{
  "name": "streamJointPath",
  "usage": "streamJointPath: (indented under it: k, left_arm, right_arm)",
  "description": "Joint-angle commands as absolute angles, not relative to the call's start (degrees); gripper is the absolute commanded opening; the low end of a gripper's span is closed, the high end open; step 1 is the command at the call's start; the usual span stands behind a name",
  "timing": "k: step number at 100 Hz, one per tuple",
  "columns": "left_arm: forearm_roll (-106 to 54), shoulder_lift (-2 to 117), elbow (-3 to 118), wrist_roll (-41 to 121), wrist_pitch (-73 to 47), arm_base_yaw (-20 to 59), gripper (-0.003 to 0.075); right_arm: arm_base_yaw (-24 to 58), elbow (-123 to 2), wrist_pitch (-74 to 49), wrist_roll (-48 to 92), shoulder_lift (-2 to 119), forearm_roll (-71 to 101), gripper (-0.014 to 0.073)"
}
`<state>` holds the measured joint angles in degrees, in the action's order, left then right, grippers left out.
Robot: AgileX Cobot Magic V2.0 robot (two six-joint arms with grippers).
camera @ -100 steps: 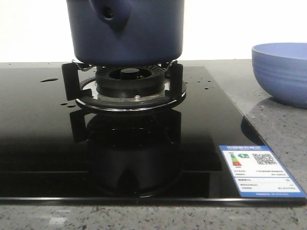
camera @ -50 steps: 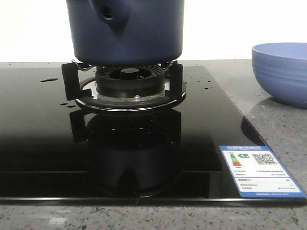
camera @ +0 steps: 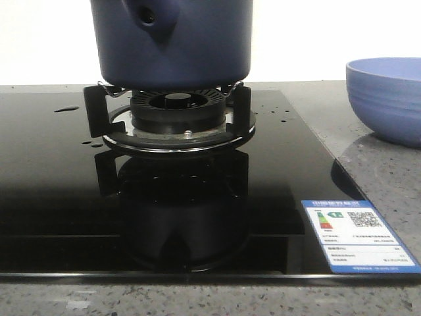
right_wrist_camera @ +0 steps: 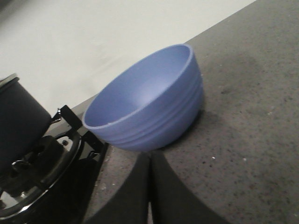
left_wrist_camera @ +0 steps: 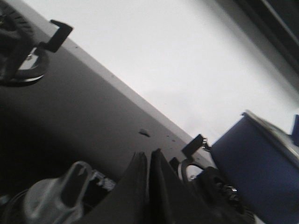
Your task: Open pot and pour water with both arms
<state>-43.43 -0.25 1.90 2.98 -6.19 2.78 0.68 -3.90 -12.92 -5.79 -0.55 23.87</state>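
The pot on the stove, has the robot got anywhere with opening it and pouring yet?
Barely started. The pot sits on the burner stand, untouched. The bowl looks empty. Left gripper and right gripper are shut and hold nothing. A few water drops lie on the stovetop. Opening and pouring remain.

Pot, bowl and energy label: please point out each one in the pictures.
pot (camera: 197, 46), front view, on its dark blue side wall
bowl (right_wrist_camera: 154, 116), right wrist view, on its outer wall
energy label (camera: 355, 237), front view, on the sticker's middle
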Motion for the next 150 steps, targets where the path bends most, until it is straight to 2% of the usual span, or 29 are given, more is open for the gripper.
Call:
streamJointPath:
  k: [1,33,65,71,77,78,89,96,103,119,131,150]
  left_arm:
    - [-42.02,-0.27,7.95,4.67,-6.27,2.46,-0.0019]
    - [-37.86,15.74,29.81,23.72,-29.86,2.46,-0.0019]
    - [-39.12,23.81,39.18,26.83,-31.01,7.40,-0.0013]
    - [-39.73,25.22,39.85,26.88,-31.01,8.62,0.0018]
    - [-41.65,26.77,40.19,28.65,-31.01,9.80,0.0074]
    - [-42.42,26.96,40.19,28.94,-31.01,9.92,0.0091]
    - [-51.38,29.87,40.53,35.16,-31.00,11.59,0.0221]
    - [-57.43,31.61,40.53,40.10,-30.92,12.00,0.0299]
    - [-62.62,33.31,40.53,44.13,-31.04,12.10,0.0356]
    - [-72.39,38.25,40.53,53.64,-31.77,12.10,0.0400]
    - [-80.20,41.95,40.53,60.35,-32.81,12.10,0.0491]
    - [-86.11,48.27,43.04,69.02,-35.47,12.10,0.0496]
  right_arm:
    - [0.87,-10.85,-13.71,-4.30,0.27,23.08,-0.0055]
    - [0.87,-32.47,-34.52,3.82,18.95,17.54,-0.0055]
    - [2.00,-39.89,-37.13,11.32,26.60,20.26,-0.0048]
    - [2.41,-39.89,-37.28,13.13,26.99,22.04,0.0000]
    - [2.55,-39.89,-37.28,13.13,27.55,23.09,0.0124]
    - [2.55,-39.89,-37.28,13.13,27.55,23.09,0.0124]
    - [2.55,-39.89,-36.48,13.13,27.97,23.42,0.0426]
    - [2.55,-39.89,-36.48,13.13,28.07,23.41,0.0525]
    - [2.55,-39.89,-36.48,13.13,28.07,23.53,0.0528]
    - [2.55,-39.89,-36.48,13.13,28.07,23.61,0.0517]
    - [2.55,-39.89,-36.48,13.13,28.07,23.61,0.0517]
    - [2.55,-39.89,-36.48,13.23,28.07,23.61,0.0517]
